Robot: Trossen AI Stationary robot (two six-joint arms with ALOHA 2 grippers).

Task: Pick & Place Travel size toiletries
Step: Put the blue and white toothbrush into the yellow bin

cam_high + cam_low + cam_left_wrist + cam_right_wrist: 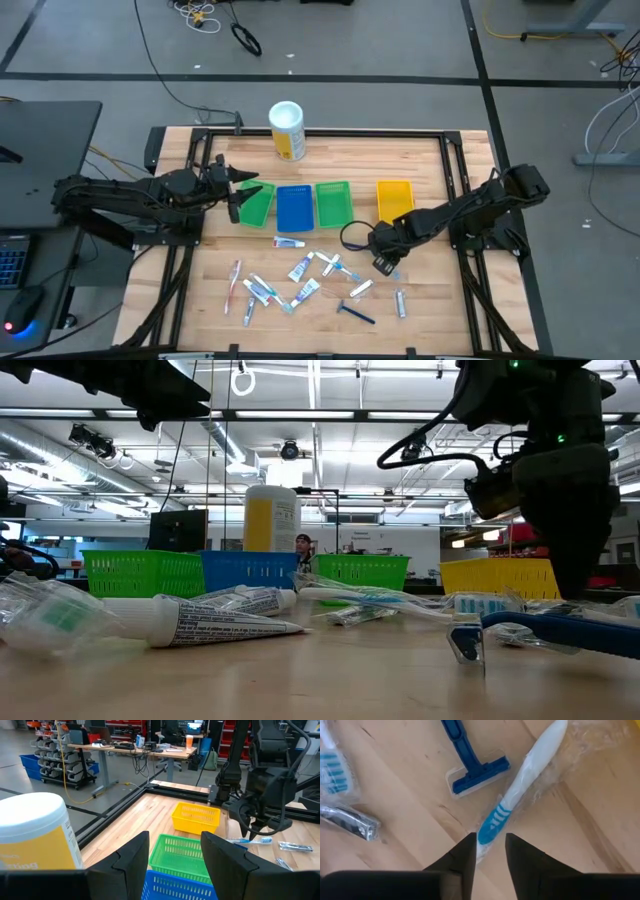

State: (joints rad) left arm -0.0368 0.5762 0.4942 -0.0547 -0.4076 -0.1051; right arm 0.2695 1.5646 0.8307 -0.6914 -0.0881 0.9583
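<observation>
Right wrist view only — jaws straddle toothbrush (520,795).

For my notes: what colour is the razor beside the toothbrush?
Dark blue plastic razor, seen best in the right wrist view.

The bench (430,170) is pale blond wood inside a black frame. On it stand two green trays (256,203) (333,203), a blue tray (294,208) between them and a yellow tray (394,198) to the right. The far canister (287,130) is white with a yellow label. A toothbrush (520,787) is white with blue stripes; beside it a razor (470,767) is dark blue. Nearby tubes (210,622) are white with dark print. Both arms and the right pincer (386,264) are black.
</observation>
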